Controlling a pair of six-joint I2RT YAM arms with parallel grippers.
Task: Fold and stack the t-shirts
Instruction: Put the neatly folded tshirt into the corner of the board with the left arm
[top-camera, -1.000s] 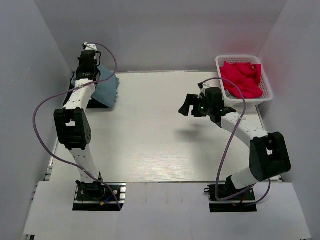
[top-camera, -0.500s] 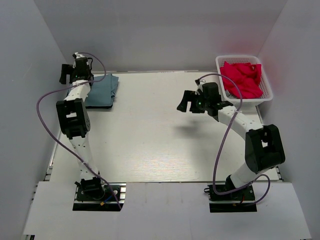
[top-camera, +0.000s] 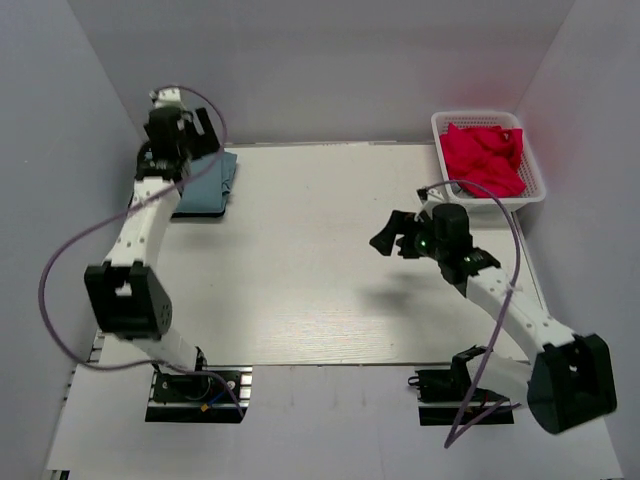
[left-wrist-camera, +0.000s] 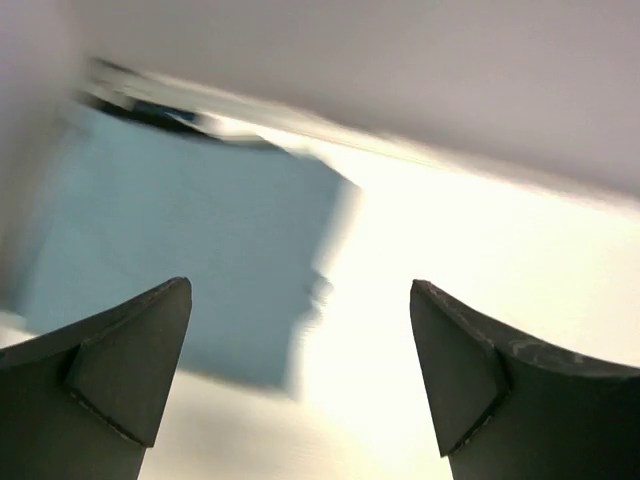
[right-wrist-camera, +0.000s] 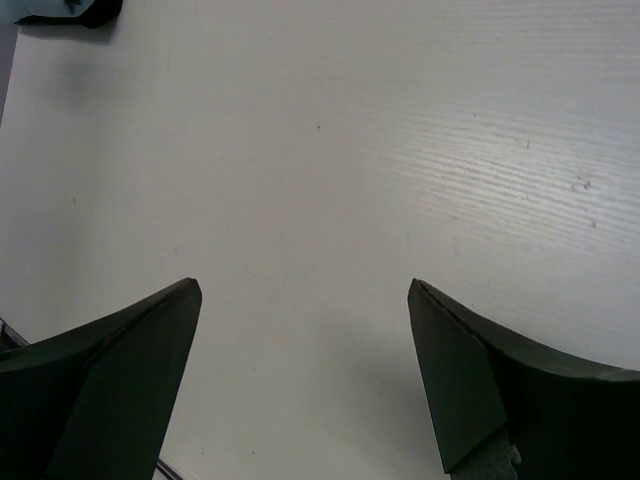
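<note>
L gripper (left-wrist-camera: 300, 295) hangs w/ jaws spread wide, nothing in them, over the folded blue-grey t-shirt (top-camera: 208, 185), which lies flat at the far-left corner of the table (top-camera: 300, 300). R gripper (right-wrist-camera: 305, 290) is also wide open & empty, over bare tabletop right of centre (red cloth (top-camera: 485, 155) sits in the white basket (top-camera: 535, 175) at far right).

Looks like a robotics lab test cell here: plain grey panel walls (top-camera: 330, 60) box in a white table (top-camera: 300, 290), two cabled arms (top-camera: 495, 290) bolted to rail mounts (top-camera: 197, 385).
</note>
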